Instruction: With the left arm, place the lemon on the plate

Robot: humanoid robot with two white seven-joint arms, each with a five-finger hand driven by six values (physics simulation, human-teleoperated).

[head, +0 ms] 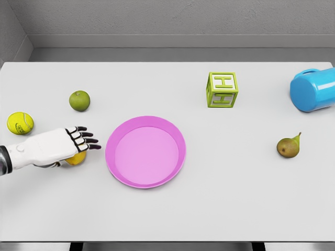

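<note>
Our left hand [67, 144] lies over the lemon [77, 158] at the left side of the table [172, 214], fingers [88, 140] stretched out flat toward the pink plate [145, 151] rather than wrapped around the fruit. We see only a yellow sliver of the lemon under the palm, so we cannot tell whether it is truly gripped or merely covered; to us it looks like a grasp being set up, not finished. The lemon seems to sit on the tabletop, just beside the plate's left rim and not on it. The plate itself holds nothing. So we judge the task early: the reach is made, but closing on the lemon, lifting it, carrying it the short way right and setting it on the plate all remain. Our right arm does not show.
</note>
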